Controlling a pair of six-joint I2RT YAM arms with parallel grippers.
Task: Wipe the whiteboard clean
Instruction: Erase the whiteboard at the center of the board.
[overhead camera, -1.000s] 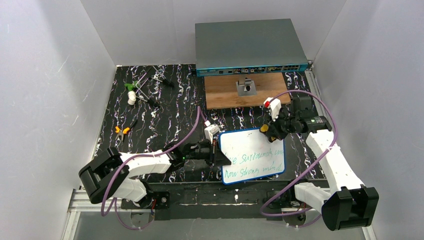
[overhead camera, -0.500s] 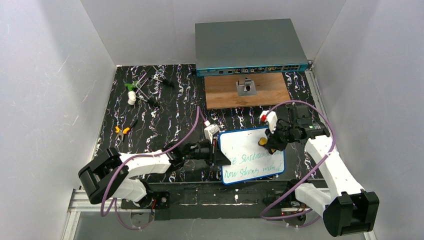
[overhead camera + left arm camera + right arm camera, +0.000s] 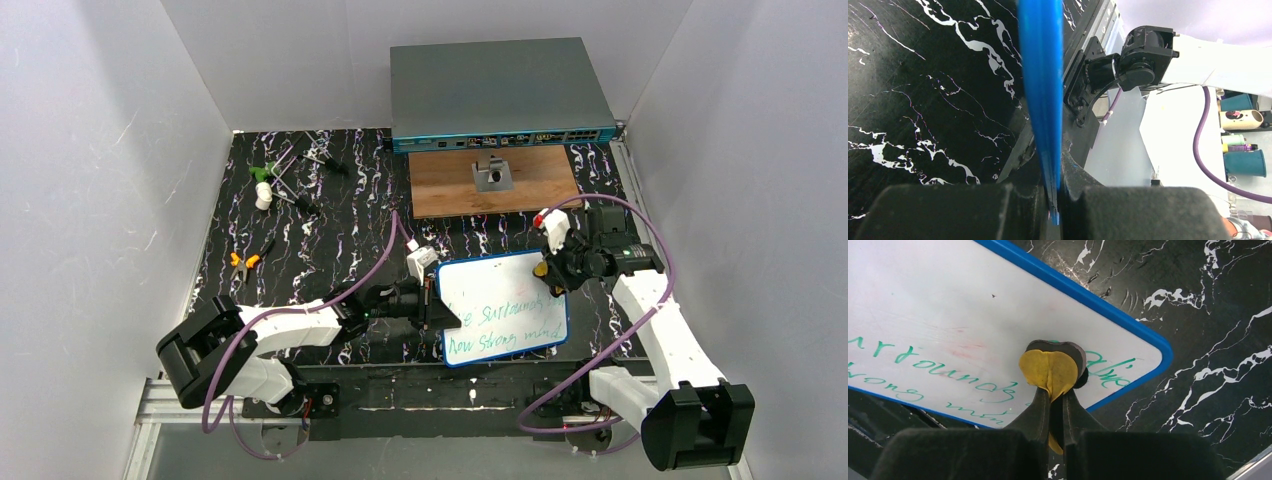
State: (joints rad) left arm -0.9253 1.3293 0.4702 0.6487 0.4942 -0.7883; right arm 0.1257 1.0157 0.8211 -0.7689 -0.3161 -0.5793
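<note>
Wiping step, by my read: right gripper (image 3: 1054,396), clenched on yellow pad (image 3: 1050,369), touched whiteboard (image 3: 500,300) at table's 4 to 5 o'clock; left gripper (image 3: 438,312) pinched its 9 o'clock rim. Next: sweep over green writing (image 3: 983,387).

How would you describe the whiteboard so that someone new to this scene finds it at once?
On the black marbled table, look nearer than the brown wooden board. The whiteboard is the only white, blue-rimmed rectangle there, and it carries green handwriting.
</note>
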